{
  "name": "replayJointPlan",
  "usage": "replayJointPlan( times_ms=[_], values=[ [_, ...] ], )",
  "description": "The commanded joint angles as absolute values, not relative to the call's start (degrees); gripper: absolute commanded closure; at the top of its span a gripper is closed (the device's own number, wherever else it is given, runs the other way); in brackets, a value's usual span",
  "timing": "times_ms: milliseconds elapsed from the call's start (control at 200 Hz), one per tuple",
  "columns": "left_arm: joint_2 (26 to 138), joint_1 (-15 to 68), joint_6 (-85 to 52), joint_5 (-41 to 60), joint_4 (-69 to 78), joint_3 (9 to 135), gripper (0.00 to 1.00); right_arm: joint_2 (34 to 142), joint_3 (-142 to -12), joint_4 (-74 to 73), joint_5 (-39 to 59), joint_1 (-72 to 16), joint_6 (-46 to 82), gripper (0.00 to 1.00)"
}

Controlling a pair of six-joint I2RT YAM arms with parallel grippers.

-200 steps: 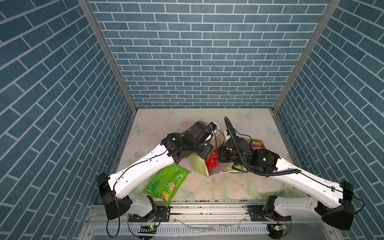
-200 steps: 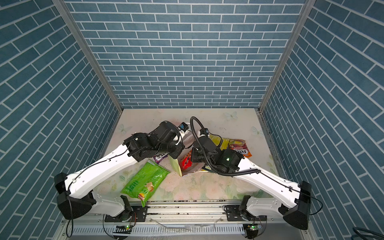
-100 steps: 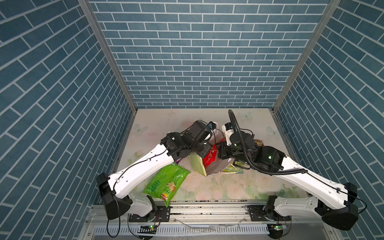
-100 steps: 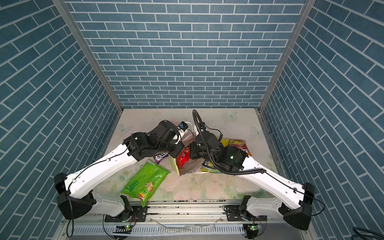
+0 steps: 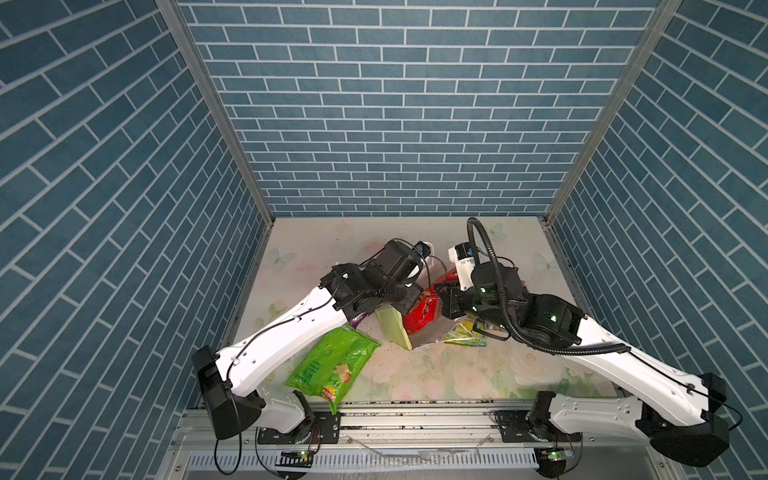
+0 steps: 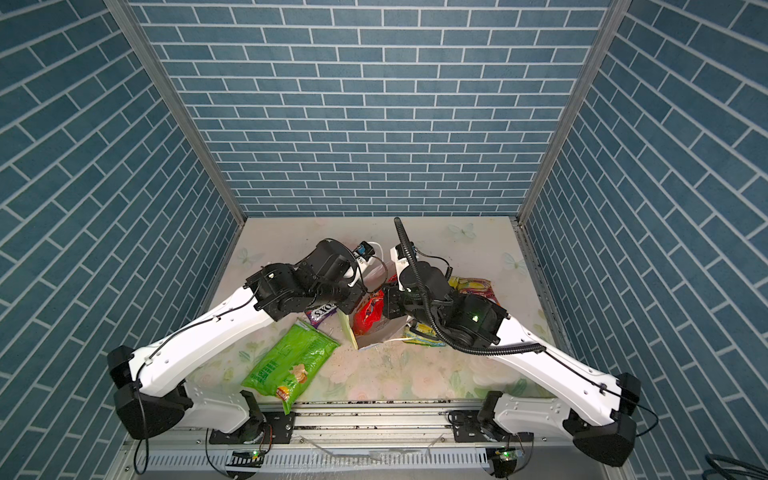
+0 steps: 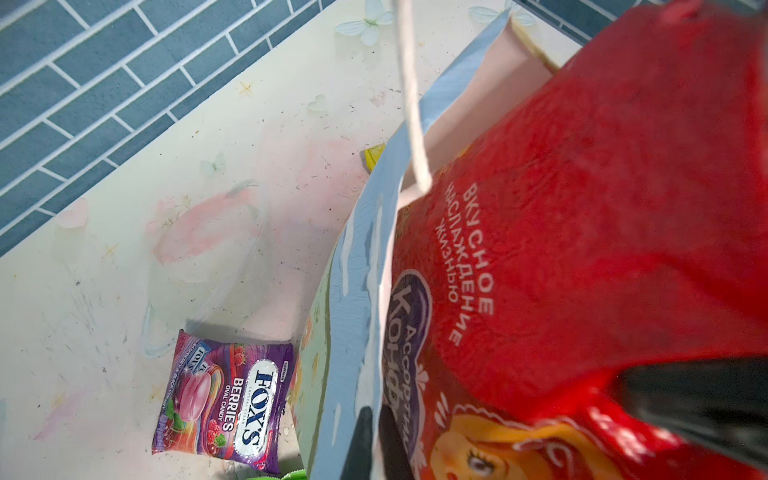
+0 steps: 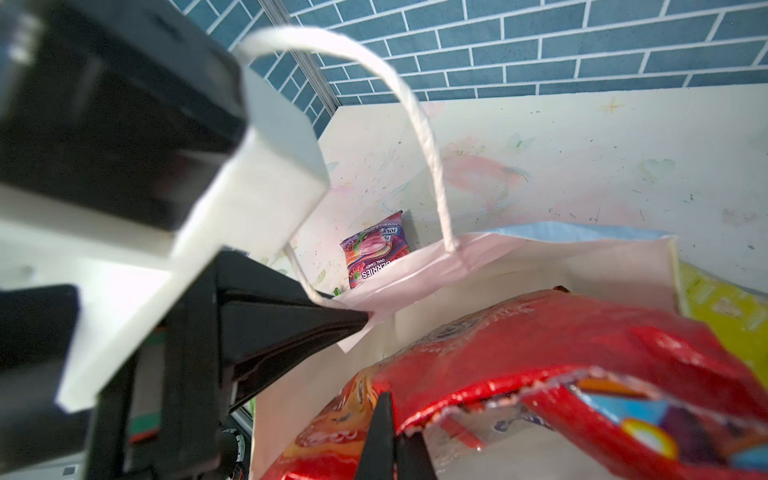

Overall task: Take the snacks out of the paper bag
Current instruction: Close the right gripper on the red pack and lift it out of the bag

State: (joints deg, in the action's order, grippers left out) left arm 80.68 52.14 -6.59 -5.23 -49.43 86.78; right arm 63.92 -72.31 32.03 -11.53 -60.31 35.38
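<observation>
Red cookie pack (image 5: pixel 424 311) stands half out of the paper bag (image 8: pixel 519 266) at mid-tabletop (image 5: pixel 332 249). Your right hand (image 8: pixel 395 432) pinches its top edge to lift. Your left hand (image 8: pixel 353 322) clamps the bag's 9 o'clock rim, anchoring it.

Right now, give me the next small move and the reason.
Probably raise the right tool a little, straight up. It is shut on an edge of the red pack, whose lower part sits inside the bag, and the left tool pinches the rim, so the bag should stay put.
</observation>
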Motion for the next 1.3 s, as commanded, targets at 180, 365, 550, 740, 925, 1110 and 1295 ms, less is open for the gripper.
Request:
replayJointPlan(
  times_ms=[180, 365, 550, 740, 925, 1110, 1295],
  values=[
    [80.0, 51.8, -5.3, -6.9, -50.5, 86.2, 0.96, 57.4, -78.8, 23.9, -7.8, -60.1, 27.1, 1.00],
    [80.0, 51.8, -5.1, -7.3, -50.5, 86.4, 0.96, 56.5, -81.1, 24.2, -4.5, -60.1, 24.4, 1.00],
    [80.0, 51.7, -5.0, -8.1, -50.7, 86.3, 0.96, 54.1, -81.4, 21.4, -4.0, -60.1, 22.0, 1.00],
    [79.5, 51.7, -4.4, -9.4, -50.6, 86.2, 0.96, 50.8, -82.7, 20.3, -5.8, -60.1, 19.1, 1.00],
    [79.5, 51.0, -4.0, -9.9, -51.0, 86.1, 0.96, 49.1, -85.6, 22.7, -8.5, -60.1, 16.1, 1.00],
    [78.4, 48.6, -3.8, -9.9, -50.8, 85.3, 0.96, 46.4, -86.1, 22.8, -11.7, -60.1, 14.2, 1.00],
    [77.7, 47.4, -3.5, -10.1, -50.8, 85.2, 0.95, 42.8, -85.9, 22.7, -15.9, -60.1, 12.8, 1.00]
  ],
)
